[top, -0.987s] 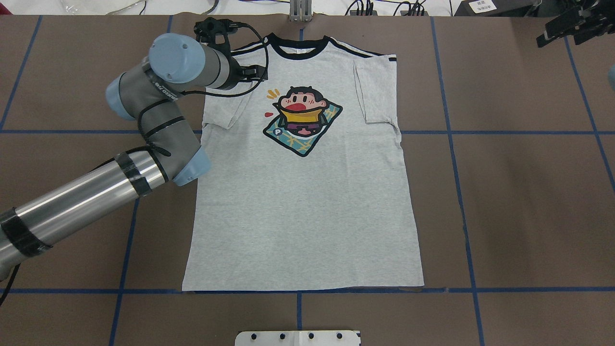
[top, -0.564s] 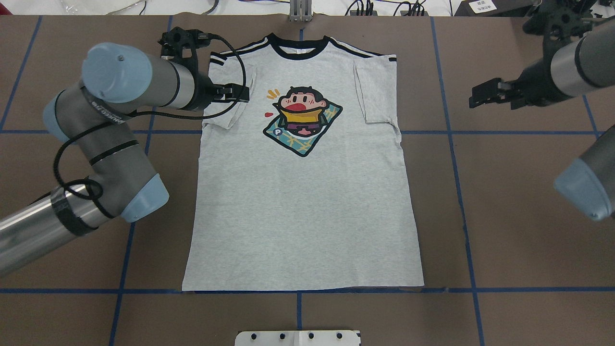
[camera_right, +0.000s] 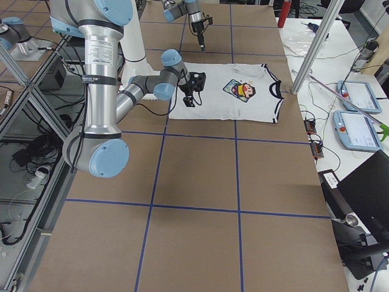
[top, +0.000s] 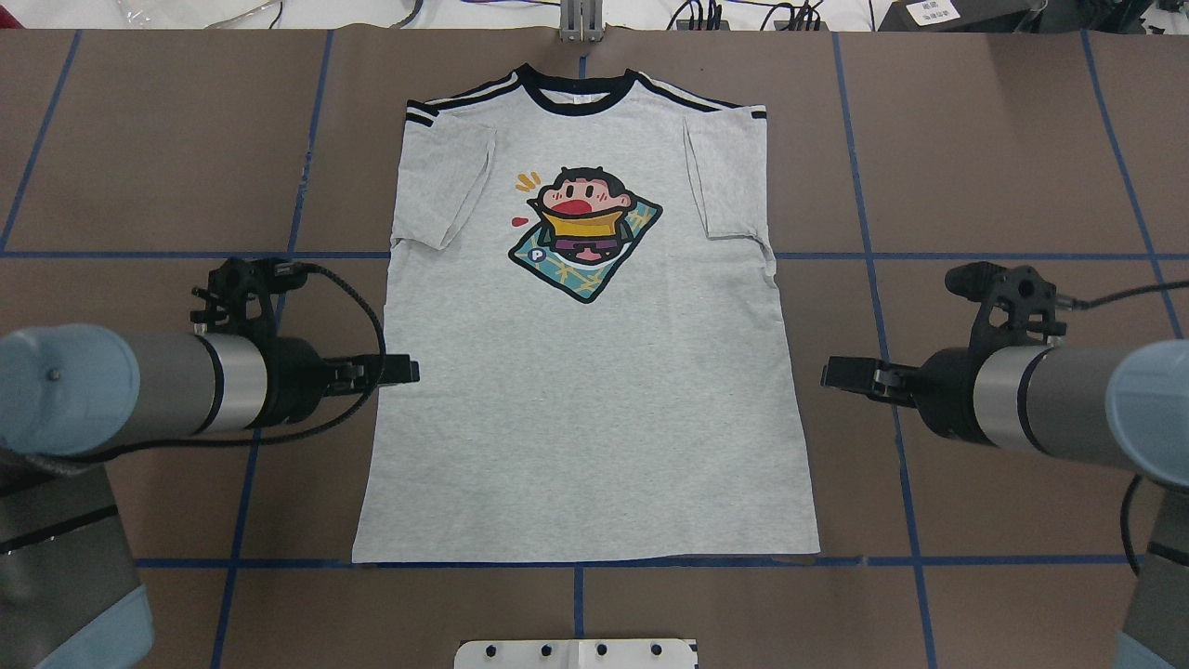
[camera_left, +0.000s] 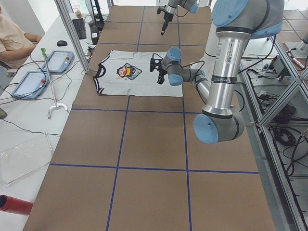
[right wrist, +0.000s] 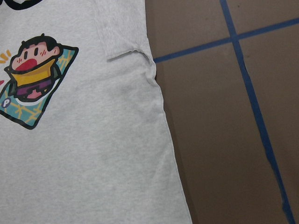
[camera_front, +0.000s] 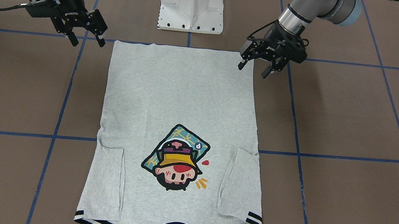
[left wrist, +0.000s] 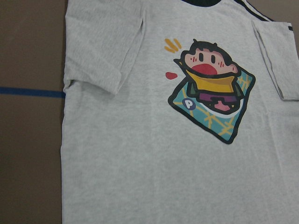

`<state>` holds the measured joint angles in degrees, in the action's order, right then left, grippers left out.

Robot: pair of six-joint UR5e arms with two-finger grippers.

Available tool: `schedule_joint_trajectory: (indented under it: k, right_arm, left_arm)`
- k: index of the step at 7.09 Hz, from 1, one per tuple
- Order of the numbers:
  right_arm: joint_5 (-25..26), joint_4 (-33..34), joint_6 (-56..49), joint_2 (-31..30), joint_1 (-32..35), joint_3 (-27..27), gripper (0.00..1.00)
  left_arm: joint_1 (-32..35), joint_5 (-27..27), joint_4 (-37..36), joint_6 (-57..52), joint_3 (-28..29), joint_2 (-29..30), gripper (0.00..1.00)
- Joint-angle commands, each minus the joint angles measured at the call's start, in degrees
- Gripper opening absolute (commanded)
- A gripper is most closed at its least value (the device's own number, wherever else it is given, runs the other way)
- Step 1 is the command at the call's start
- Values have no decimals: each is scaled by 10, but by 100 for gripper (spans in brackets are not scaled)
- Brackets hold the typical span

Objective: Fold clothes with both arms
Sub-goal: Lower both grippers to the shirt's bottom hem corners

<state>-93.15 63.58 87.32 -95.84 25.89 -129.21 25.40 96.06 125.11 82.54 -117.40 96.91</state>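
The T-shirt (top: 585,418) is lying flat and print-up on the brown table (top: 1003,167), sleeves tucked in, collar at the far end and hem toward the robot. The left gripper (camera_front: 251,71) and right gripper (camera_front: 88,42) are hovering over its left and right edges, both with fingers spread and holding nothing. The step in hand looks like taking hold of both sides for a fold. Each arm should be descending level with the other, pinching right at the edge and lifting in step, so the cloth is not skewing or dragging.
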Motion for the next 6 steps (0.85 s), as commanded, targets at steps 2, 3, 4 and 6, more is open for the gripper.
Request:
schedule_joint_trajectory:
  k: [2,3,4,6]
  right_arm:
    - [134,-63,117,-71,-144,-19,96]
    - [141,-62,123,-71,-156,-18,95]
    - [149,-62,124,-71,-160,-18,95]
    - [150,-63,124,-70,-161,-18,96]
  left_arm:
    - [-118,-79,43,157,-12,-62,63]
    - [-136,-90,41,172,-3,-63,63]
    - [-148,-95,41,180,12,-63,63]
    - [-156,-105,40,181,26,-71,63]
